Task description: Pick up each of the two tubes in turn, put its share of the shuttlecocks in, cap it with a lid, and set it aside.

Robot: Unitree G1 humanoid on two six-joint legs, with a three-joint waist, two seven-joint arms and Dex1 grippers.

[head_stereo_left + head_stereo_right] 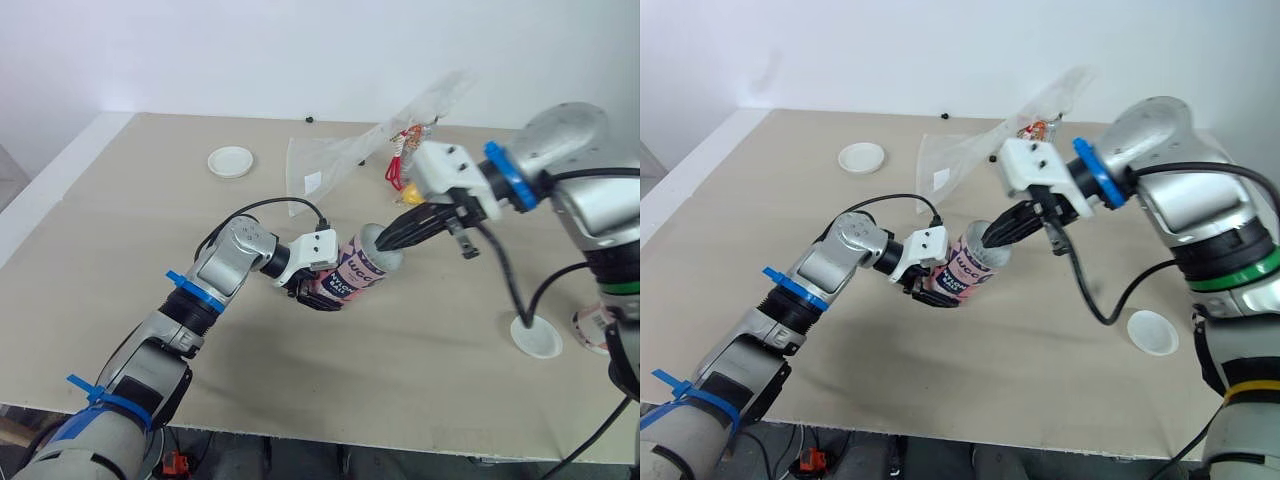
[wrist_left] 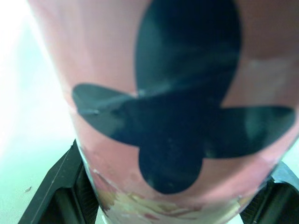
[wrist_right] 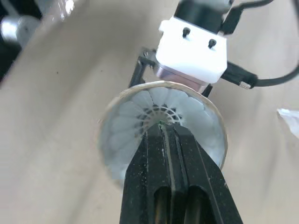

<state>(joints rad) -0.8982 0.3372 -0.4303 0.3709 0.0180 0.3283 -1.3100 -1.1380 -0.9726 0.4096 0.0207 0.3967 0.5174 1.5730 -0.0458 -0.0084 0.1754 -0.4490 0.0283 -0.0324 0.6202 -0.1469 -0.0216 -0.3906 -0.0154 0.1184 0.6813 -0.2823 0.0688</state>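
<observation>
Nesting shuttlecock (image 3: 154,105) inside tilted tube (image 1: 355,272)

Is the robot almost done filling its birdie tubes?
Not yet. Done: nothing capped; both white lids lie loose on the table. In hand: the left gripper clamps the pink tube while the shut right gripper pokes a shuttlecock into its mouth. Left: cap it, set it aside, then the second round.
</observation>
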